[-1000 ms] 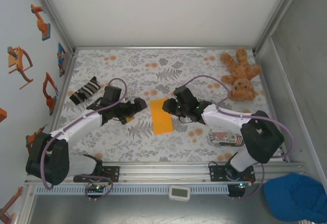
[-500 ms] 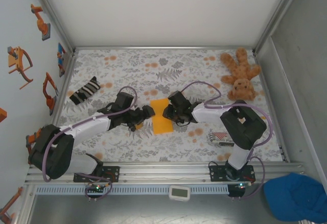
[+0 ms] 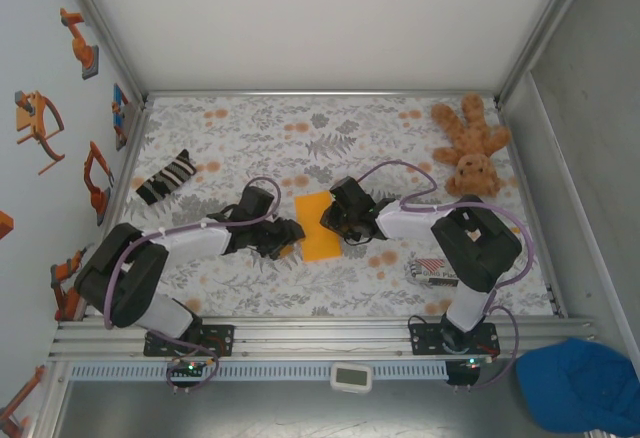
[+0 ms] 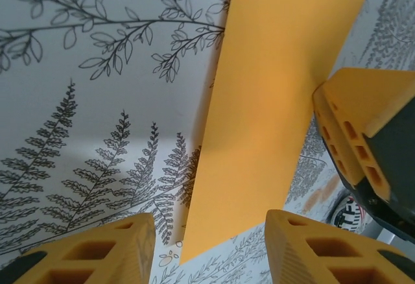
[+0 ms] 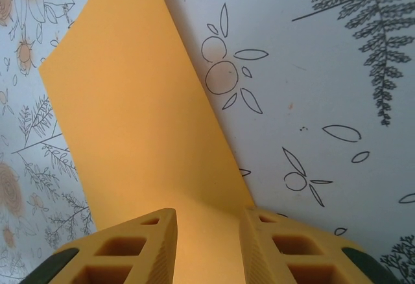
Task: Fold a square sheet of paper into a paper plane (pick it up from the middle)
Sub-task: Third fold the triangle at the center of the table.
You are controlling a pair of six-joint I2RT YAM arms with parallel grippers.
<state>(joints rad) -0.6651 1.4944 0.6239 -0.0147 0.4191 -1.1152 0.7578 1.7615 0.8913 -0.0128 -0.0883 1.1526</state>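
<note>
— Home or lab?
— Lab, a robot test cell: boxed in by white panels (image 3: 320,18) up top, aluminium rail (image 3: 320,336) along the bottom, robot-arm cutouts (image 3: 38,123) stuck at upper left.

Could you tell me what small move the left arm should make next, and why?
Probably close the left gripper on the square sheet of paper: its fingers stand apart astride the sheet's corner, and the right gripper straddles the opposite edge.

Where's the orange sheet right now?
In the top view, the orange sheet lies near the table's centre, between the left end effector at its left edge and the right end effector at its right edge.
</note>
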